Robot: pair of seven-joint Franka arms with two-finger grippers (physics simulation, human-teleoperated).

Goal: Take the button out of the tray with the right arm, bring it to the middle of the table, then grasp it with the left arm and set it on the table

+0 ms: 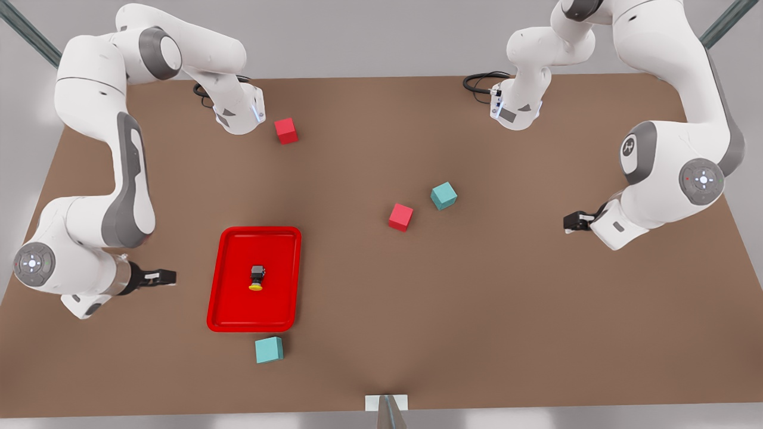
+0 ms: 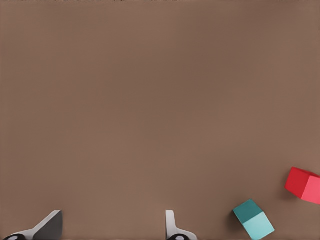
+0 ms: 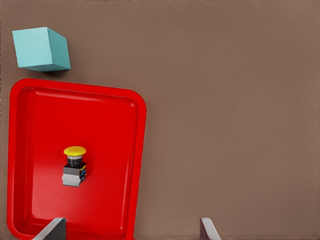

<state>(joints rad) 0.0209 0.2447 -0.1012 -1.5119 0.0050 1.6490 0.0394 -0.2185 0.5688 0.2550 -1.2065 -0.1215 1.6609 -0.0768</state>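
Note:
The button (image 1: 257,277) lies on its side in the middle of the red tray (image 1: 280,298), its yellow cap towards the table's near edge. My right gripper (image 1: 166,277) hovers just off the tray's edge on the front view's left, open and holding nothing. In the right wrist view the button (image 3: 74,167) rests on the tray (image 3: 110,150), apart from the right gripper (image 3: 131,231). My left gripper (image 1: 574,221) waits on the front view's right, open and empty. In the left wrist view the left gripper (image 2: 110,230) hangs over the bare brown table (image 2: 150,100).
A teal cube (image 1: 269,350) sits just in front of the tray. A red cube (image 1: 400,217) and a teal cube (image 1: 443,195) lie near the table's middle. Another red cube (image 1: 286,130) sits at the back. The left wrist view shows the teal cube (image 2: 254,219) and red cube (image 2: 304,185).

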